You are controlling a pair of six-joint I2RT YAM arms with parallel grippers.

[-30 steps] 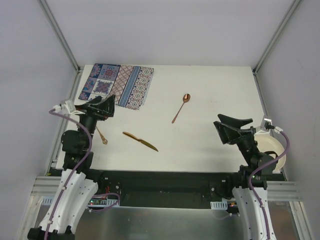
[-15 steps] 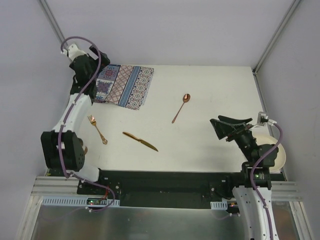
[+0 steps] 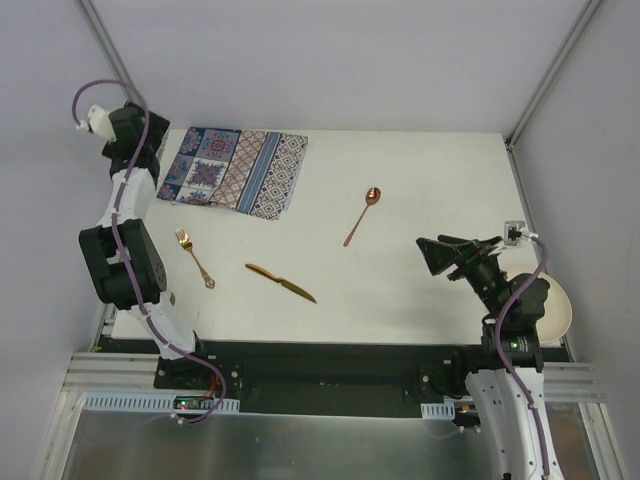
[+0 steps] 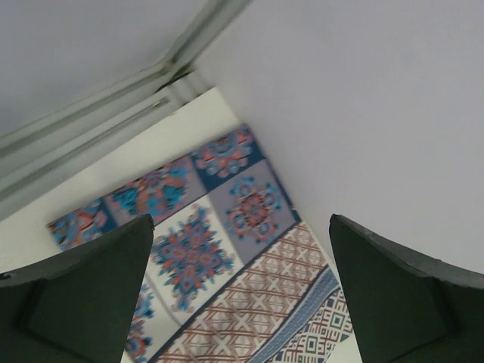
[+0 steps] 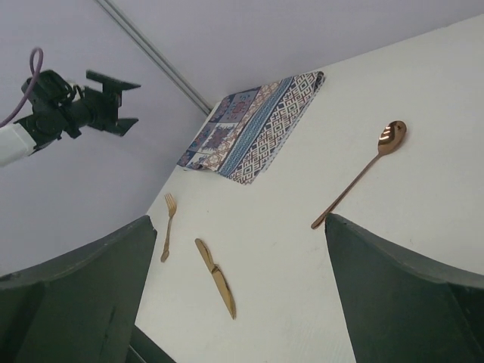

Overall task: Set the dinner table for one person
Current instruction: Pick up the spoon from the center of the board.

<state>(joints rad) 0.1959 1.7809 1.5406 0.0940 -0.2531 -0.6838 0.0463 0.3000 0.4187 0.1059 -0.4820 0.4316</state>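
Left end effector is spread wide, nothing gripped, up by the placemat. Right end effector is opened fully too, empty, over the counter.

Table: white, I count five things on it.
Placemat: far-left corner.
Fork: left side.
Knife: beside fork.
Spoon: middle.
Plate: near-right edge, partly hidden from me.
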